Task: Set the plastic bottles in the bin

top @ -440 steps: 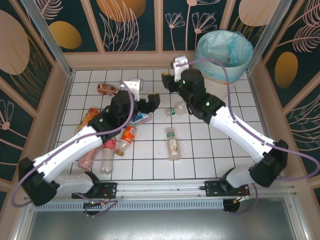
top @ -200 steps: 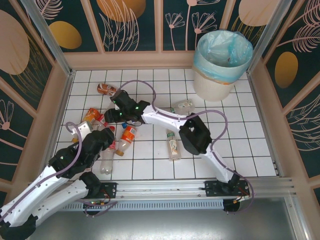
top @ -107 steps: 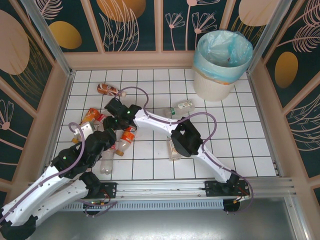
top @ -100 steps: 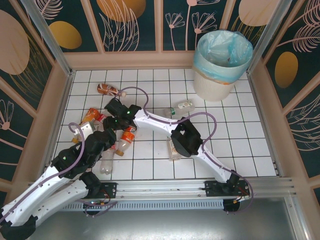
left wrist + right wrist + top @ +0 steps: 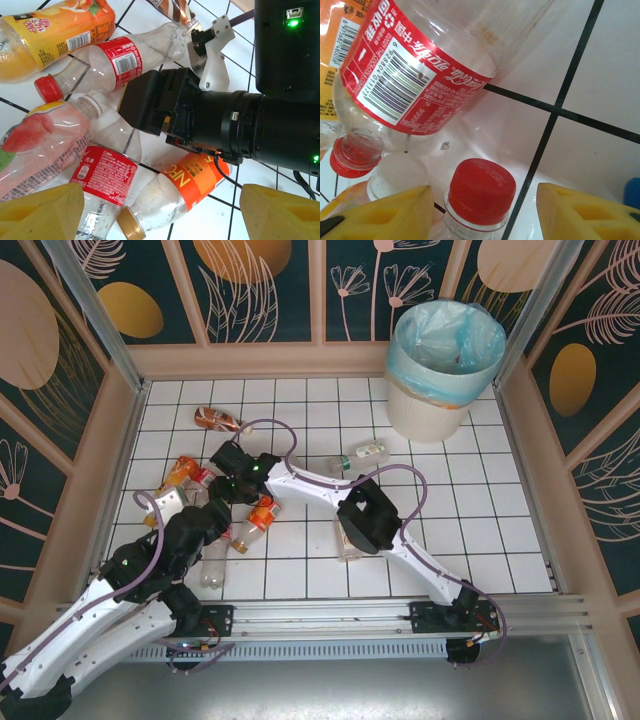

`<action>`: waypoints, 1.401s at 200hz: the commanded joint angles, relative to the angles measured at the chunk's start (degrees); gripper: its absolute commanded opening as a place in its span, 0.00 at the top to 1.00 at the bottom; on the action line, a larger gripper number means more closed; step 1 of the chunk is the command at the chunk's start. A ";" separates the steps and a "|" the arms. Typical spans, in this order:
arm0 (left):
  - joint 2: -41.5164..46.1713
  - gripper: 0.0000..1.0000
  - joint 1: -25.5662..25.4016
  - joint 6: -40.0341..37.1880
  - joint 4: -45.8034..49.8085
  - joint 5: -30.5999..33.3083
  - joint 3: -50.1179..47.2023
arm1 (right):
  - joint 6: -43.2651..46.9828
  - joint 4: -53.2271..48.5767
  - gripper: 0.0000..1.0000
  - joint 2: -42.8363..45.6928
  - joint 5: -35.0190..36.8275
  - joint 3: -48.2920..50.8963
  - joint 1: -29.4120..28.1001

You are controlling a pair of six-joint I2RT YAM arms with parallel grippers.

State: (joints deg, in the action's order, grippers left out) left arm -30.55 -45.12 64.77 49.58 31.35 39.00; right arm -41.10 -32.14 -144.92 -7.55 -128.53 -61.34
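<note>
Several plastic bottles lie in a heap on the tiles at the left. My right gripper [image 5: 224, 474] reaches across into the heap. In the right wrist view it [image 5: 482, 212] is open, with a red-capped bottle neck [image 5: 481, 190] between its yellow fingertips [image 5: 585, 210], beside a red-labelled bottle [image 5: 415, 75]. My left gripper [image 5: 216, 516] hovers just nearer, open [image 5: 160, 212], above an orange-labelled bottle [image 5: 195, 187] and a red-labelled one [image 5: 102, 175], with nothing held. The right gripper's black body [image 5: 200, 115] lies over the heap. The bin [image 5: 445, 365] stands at the far right corner.
A brown bottle [image 5: 215, 420] lies apart at the far left. Another bottle [image 5: 365, 454] lies mid-table, partly under the right arm's elbow, and a green-labelled one [image 5: 347, 535] is further back. Low walls [image 5: 120, 455] edge the tiled floor.
The right arm has swung from beside the bin to the heap and crept left and nearer. The left arm pulled back, then edged slightly left and nearer.
</note>
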 commanded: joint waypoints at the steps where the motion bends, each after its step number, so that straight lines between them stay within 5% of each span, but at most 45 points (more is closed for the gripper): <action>1: 0.46 0.19 -0.08 -0.47 -1.24 -0.42 -0.43 | -2.00 1.94 0.43 -1.17 -0.80 -0.06 0.69; 280: 3.20 0.18 -0.06 -0.57 -2.03 -0.85 -1.74 | -5.45 7.88 0.51 -3.00 -5.96 2.91 1.69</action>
State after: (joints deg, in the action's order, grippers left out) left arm -27.99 -45.12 64.75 48.18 30.48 37.60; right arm -45.58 -25.30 -146.87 -13.21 -126.56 -59.92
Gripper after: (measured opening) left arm 0.816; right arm 0.499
